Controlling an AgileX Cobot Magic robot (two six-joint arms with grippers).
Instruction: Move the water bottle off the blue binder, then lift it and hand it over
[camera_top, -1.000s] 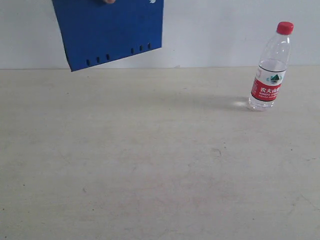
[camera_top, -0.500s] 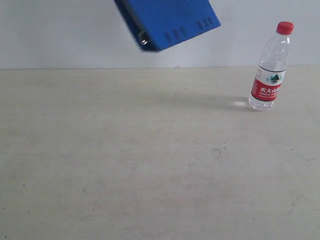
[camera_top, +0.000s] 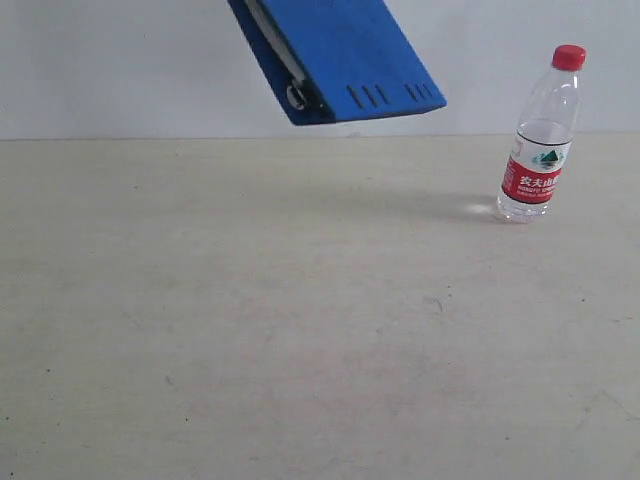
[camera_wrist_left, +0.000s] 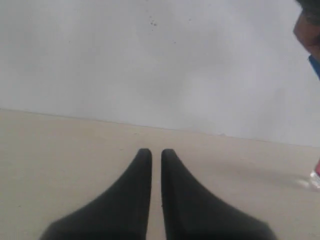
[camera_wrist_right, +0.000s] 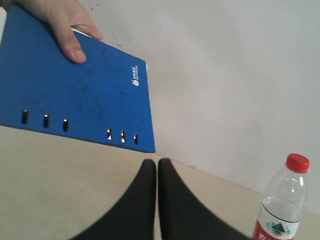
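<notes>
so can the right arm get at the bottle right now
Probably yes: the bottle stands upright on the table on that arm's side, nothing beside it, the binder held up in the air. The right gripper is shut and must open first.

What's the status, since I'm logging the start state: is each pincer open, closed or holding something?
Left pincer: closed, empty.
Right pincer: closed, empty.
Person's hand: holding the blue binder in the air.

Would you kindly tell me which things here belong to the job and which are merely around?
Job: water bottle, standing upright; blue binder, held aloft by a person's hand.
Merely around: table; wall.
</notes>
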